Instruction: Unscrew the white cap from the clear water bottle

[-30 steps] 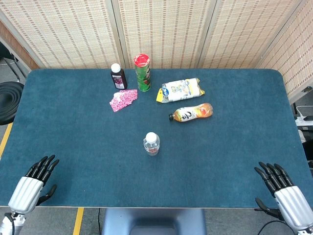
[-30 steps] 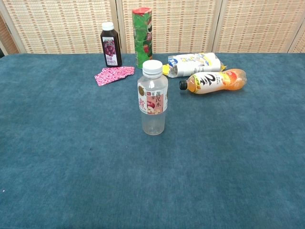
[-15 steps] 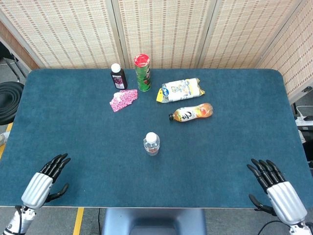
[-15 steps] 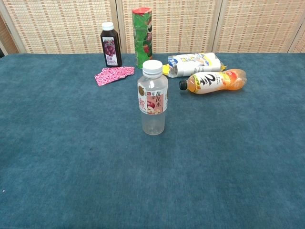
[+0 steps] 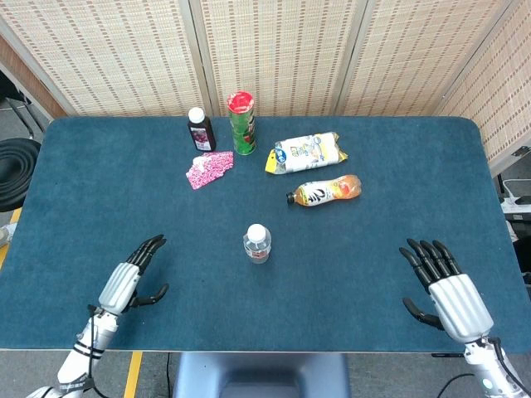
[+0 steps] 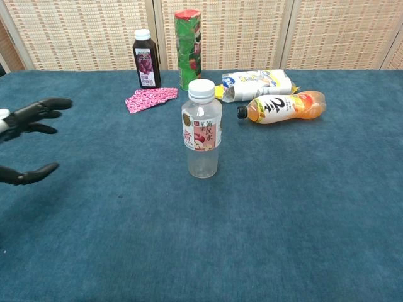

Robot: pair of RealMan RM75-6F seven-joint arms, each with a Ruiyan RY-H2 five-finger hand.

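The clear water bottle (image 5: 257, 245) (image 6: 202, 132) stands upright in the middle of the blue table, its white cap (image 5: 258, 233) (image 6: 202, 89) on top and a pink label around its body. My left hand (image 5: 129, 277) (image 6: 25, 129) hovers open to the bottle's left, fingers spread and pointing toward it, well apart from it. My right hand (image 5: 440, 286) is open near the table's front right, far from the bottle; the chest view does not show it.
At the back of the table stand a dark juice bottle (image 5: 200, 129) and a green chip can (image 5: 242, 123). A pink packet (image 5: 209, 169), a white-blue snack bag (image 5: 307, 152) and an orange drink bottle (image 5: 325, 191) lie behind the water bottle.
My left hand has moved forward and right toward the bottle, entering the chest view. My right hand has crept forward and slightly left. The bottle has not moved.
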